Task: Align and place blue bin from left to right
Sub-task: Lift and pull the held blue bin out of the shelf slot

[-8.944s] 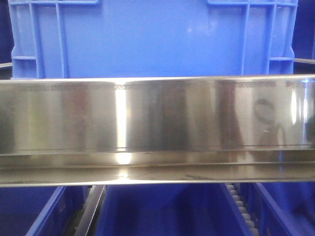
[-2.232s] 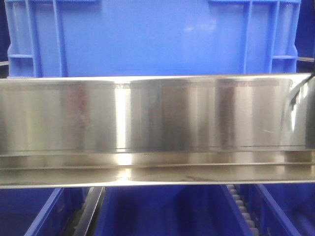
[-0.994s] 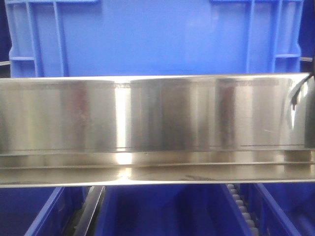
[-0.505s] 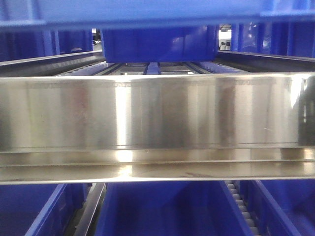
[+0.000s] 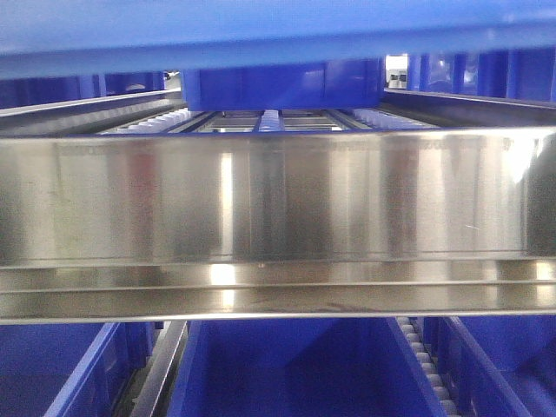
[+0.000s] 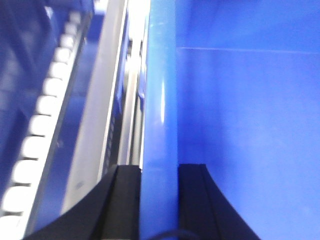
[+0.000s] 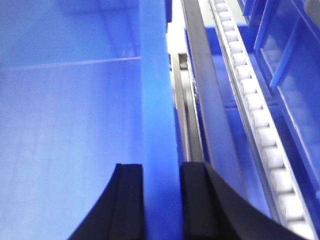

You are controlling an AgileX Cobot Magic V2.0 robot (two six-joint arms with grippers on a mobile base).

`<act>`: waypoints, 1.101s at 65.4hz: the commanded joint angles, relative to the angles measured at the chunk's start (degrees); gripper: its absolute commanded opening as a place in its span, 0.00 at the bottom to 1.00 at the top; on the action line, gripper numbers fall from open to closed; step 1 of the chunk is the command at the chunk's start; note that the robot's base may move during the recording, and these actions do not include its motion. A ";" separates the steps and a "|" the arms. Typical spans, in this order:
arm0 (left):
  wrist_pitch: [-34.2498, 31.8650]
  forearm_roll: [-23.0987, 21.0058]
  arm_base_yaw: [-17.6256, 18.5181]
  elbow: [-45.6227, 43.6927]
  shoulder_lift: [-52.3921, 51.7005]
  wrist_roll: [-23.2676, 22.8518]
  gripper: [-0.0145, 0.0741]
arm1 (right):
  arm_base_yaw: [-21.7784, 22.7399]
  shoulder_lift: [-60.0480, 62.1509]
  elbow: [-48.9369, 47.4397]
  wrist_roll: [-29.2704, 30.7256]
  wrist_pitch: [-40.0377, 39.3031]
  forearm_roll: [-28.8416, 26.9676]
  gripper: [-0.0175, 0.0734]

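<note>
blue bin [image 6: 240, 125] — glossy, smooth-walled; rim in left claw [image 6: 159, 172]

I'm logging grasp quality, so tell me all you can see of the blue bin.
The blue bin is bright blue, smooth plastic by its look. From the front only its lower edge shows, a band across the top, above the steel rail. Each wrist view shows a thin wall and plain inside; the left gripper and right gripper each clamp one wall.

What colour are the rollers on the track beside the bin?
White; the rollers show best in the right wrist view, beside the blue bin.
</note>
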State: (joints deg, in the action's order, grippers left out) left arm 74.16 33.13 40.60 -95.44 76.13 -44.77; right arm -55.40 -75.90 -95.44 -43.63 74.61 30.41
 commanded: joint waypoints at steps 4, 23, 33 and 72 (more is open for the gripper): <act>-4.20 2.61 3.32 -0.11 -1.33 -1.91 0.04 | -3.70 3.37 2.16 -2.93 -4.64 4.44 0.11; -4.20 2.71 4.16 -0.11 -1.85 -1.91 0.04 | -4.43 3.87 2.99 -3.33 -4.64 4.79 0.11; -4.20 2.71 4.16 -0.11 -2.18 -1.91 0.04 | -4.43 3.76 2.99 -3.33 -4.64 4.81 0.11; -4.20 2.71 4.16 -0.11 -2.59 -1.44 0.04 | -4.20 1.89 2.99 -3.33 -4.64 4.81 0.11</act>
State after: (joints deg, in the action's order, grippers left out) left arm 75.02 36.17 43.97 -94.94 74.30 -46.06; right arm -59.16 -74.16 -91.93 -47.04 75.46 33.73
